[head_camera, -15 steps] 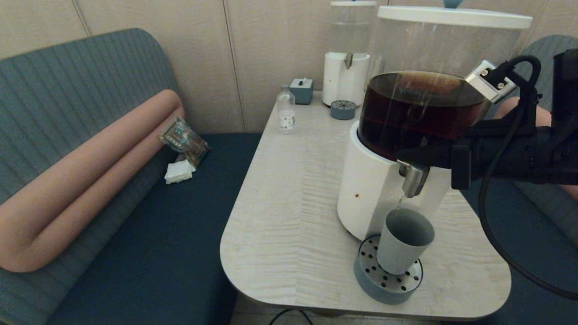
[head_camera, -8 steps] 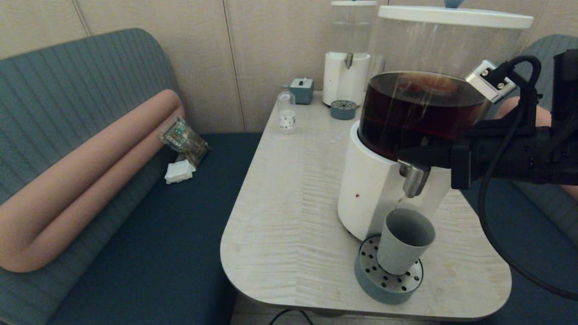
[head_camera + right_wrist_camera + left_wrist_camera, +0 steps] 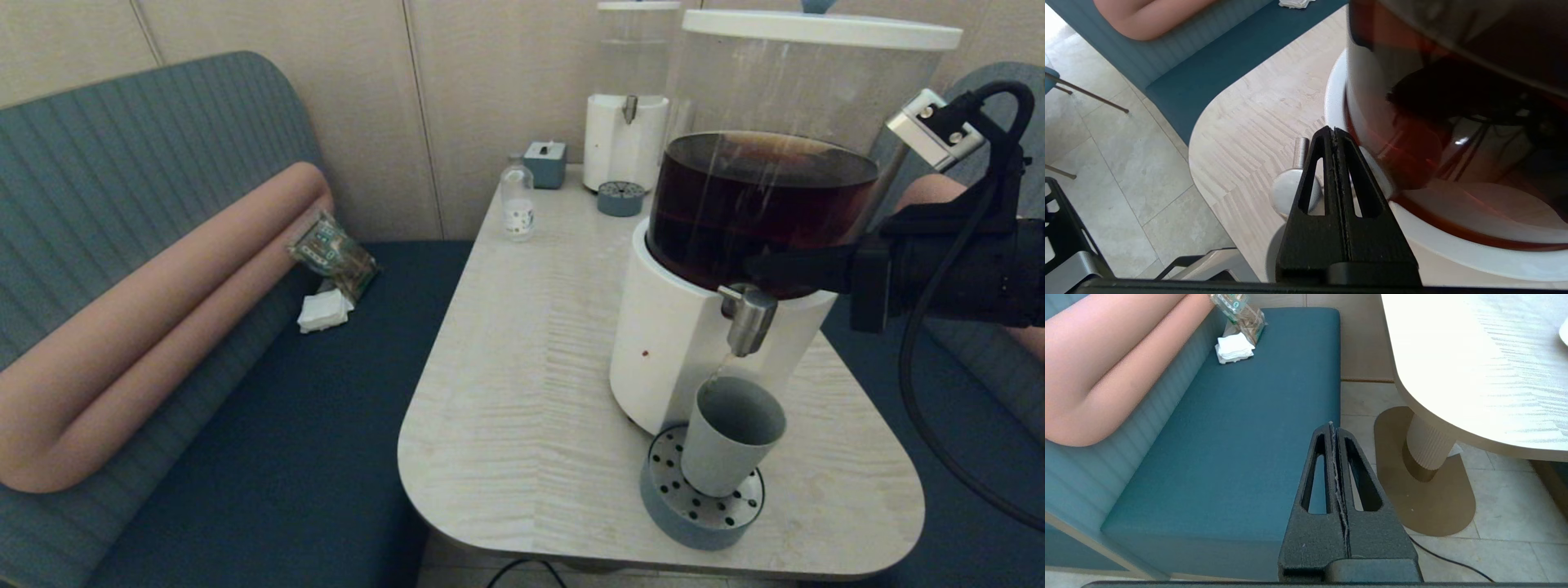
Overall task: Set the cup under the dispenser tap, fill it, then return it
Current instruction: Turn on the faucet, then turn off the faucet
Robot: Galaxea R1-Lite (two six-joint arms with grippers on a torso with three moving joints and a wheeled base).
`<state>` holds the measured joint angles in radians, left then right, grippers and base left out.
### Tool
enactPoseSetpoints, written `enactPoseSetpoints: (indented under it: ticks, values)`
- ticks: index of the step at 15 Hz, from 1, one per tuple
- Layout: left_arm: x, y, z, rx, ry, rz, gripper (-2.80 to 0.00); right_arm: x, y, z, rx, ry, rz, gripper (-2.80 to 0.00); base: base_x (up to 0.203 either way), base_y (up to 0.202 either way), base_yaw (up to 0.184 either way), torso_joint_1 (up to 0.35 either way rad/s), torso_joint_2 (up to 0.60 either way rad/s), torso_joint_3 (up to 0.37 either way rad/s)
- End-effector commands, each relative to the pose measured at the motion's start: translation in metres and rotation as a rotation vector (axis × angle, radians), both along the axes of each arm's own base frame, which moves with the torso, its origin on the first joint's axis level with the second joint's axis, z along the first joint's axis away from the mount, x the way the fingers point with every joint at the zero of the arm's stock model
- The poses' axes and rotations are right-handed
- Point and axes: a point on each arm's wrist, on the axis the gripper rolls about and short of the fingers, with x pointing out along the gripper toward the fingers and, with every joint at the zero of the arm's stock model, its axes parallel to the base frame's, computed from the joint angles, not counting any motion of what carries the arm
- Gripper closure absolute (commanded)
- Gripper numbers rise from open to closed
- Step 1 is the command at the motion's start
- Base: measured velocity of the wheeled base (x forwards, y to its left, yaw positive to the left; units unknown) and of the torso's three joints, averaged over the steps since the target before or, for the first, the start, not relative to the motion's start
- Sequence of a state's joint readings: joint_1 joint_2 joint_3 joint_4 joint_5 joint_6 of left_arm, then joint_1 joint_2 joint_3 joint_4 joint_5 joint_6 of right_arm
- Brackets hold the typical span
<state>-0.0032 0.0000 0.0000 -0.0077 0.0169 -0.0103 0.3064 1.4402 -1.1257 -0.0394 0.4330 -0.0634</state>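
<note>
Your cup (image 3: pixel 729 437) sits upright on the round drip tray (image 3: pixel 694 523), right under the tap (image 3: pixel 747 318). Right gripper (image 3: pixel 755 268) hangs just above the tap, fingers pressed together, holding nothing. Left gripper (image 3: pixel 1334 428) is parked over the bench, fingers closed too.

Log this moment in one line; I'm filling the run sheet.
stage: filling | cup on drip tray under dispenser tap | right claw shut above tap | left claw shut, parked off-table

The cup (image 3: pixel 729 445) is standing on the drip tray (image 3: pixel 700 505) directly below the dispenser tap (image 3: pixel 746 318), at the table's (image 3: pixel 522 392) front edge.
</note>
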Motion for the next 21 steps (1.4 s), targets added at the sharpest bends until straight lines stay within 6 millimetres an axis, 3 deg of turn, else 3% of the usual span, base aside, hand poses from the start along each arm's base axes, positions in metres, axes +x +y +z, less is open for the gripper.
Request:
enactPoseSetpoints:
  ticks: [1, 5, 9, 14, 21]
  values:
    - [0.000, 0.000, 0.000, 0.000, 0.002, 0.002, 0.00, -0.005, -0.002, 0.004, 0.006, -0.016, -0.002, 0.00, 0.000, 0.000, 0.000, 0.000, 0.00, 0.000]
    - [0.000, 0.000, 0.000, 0.000, 0.002, -0.001, 0.00, -0.013, -0.010, 0.004, 0.007, -0.022, -0.021, 0.00, 0.000, 0.000, 0.000, 0.000, 0.00, 0.000]
    - [0.000, 0.000, 0.000, 0.001, 0.002, -0.001, 0.00, -0.048, -0.033, 0.015, 0.021, -0.090, -0.091, 0.00, 0.000, 0.000, 0.000, 0.000, 0.00, 0.000]
    - [0.000, 0.000, 0.000, 0.000, 0.002, 0.000, 0.00, -0.116, -0.063, 0.012, 0.033, -0.172, -0.219, 0.00, 0.000, 0.000, 0.000, 0.000, 0.00, 0.000]
    - [0.000, 0.000, 0.000, 0.000, 0.001, 0.002, 0.00, -0.227, -0.076, -0.002, 0.049, -0.276, -0.401, 0.00, 0.000, 0.000, 0.000, 0.000, 0.00, 0.000]
